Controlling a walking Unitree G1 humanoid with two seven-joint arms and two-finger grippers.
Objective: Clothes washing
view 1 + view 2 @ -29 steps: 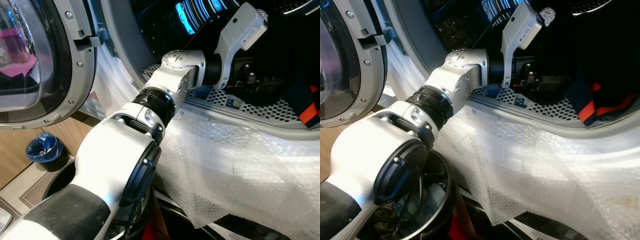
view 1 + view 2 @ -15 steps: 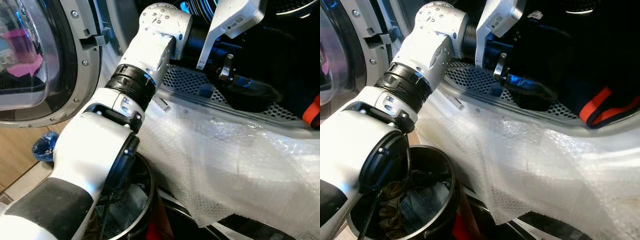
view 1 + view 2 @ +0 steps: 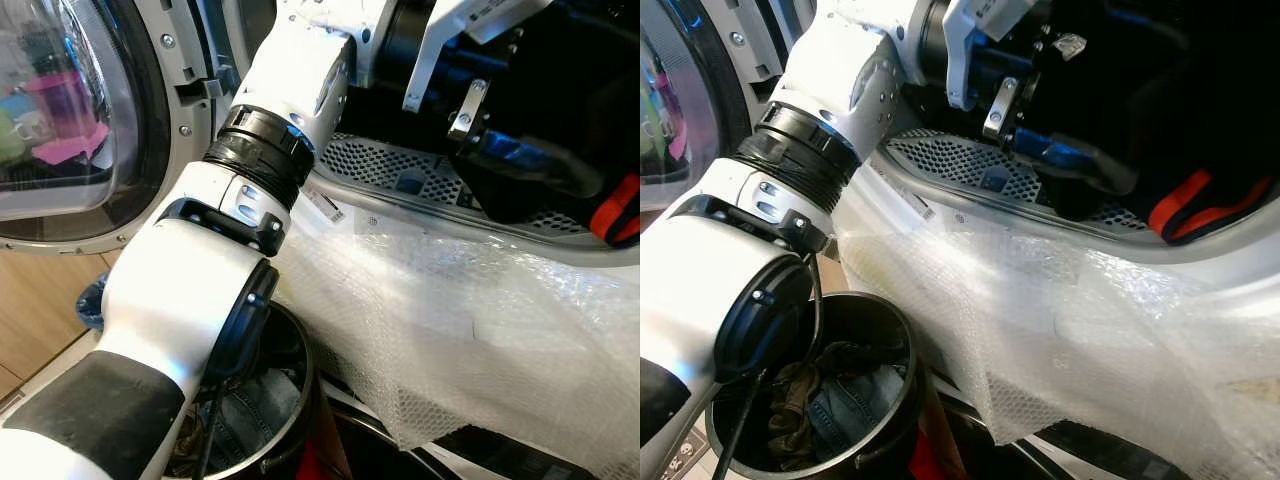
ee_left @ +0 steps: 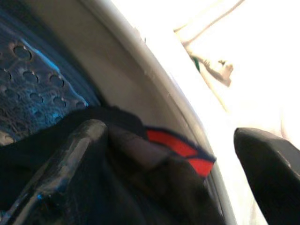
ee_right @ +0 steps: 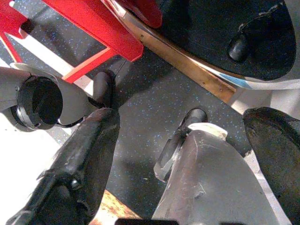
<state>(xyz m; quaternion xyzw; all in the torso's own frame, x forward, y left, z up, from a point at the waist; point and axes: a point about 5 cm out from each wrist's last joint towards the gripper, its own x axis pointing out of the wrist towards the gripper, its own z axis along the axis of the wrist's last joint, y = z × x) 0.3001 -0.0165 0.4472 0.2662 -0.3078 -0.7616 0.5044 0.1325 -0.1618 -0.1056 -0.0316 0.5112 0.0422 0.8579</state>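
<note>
Left jaws (image 4: 168,154) spread inside drum (image 3: 420,170); bubble wrap (image 3: 470,330) over rim

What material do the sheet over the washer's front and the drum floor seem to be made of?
Sheet: probably clear plastic bubble wrap, going by its small raised bubbles and glossy, translucent folds.
Drum floor: likely metal, perhaps stainless steel, as it is grey, shiny and punched with regular round holes.

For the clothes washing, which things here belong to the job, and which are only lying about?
Part of the job:
- left end effector, inside the drum
- dark garment with red stripe
- washer drum
- black bucket of clothes

Lying about:
- bubble wrap
- red stand
</note>
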